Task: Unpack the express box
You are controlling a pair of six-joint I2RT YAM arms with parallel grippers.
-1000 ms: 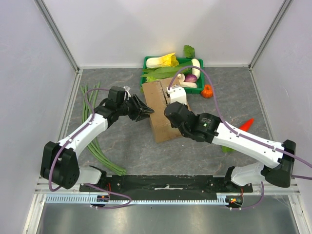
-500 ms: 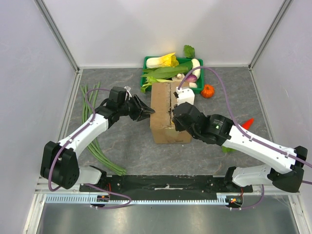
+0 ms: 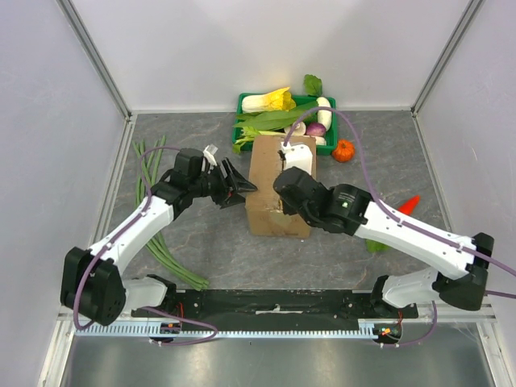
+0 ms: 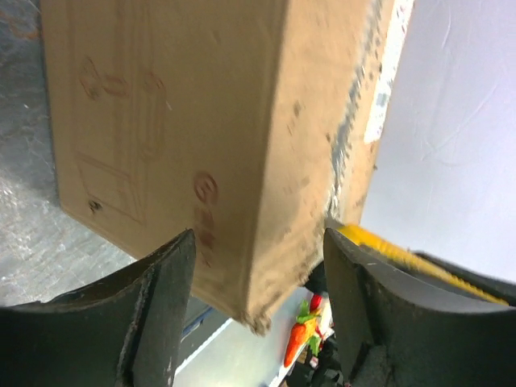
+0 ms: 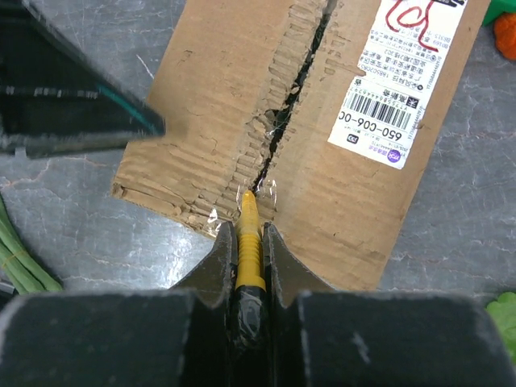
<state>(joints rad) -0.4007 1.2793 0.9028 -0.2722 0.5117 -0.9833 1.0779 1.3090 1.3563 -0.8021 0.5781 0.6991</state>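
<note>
Since 1 second ago the express box (image 3: 262, 173) has turned squarer to the near edge, and the left hand (image 3: 247, 192) has spread its fingers wider. The box sits mid-tabletop. The left hand is just beside its left wall, open and holding nothing. The right hand (image 5: 247, 234) is over the top, clamped on a yellow tool (image 5: 248, 254) whose tip meets the near end of the seam (image 5: 282, 129). The carton is brown corrugated cardboard, the seam between its 2 top flaps torn and ragged, with a white label (image 5: 401, 81) on the right flap. The grey tabletop (image 3: 210, 242) also carries long green stalks (image 3: 153, 234) at left and a green tray (image 3: 242, 101) of vegetables behind the box. White walls enclose it.
</note>
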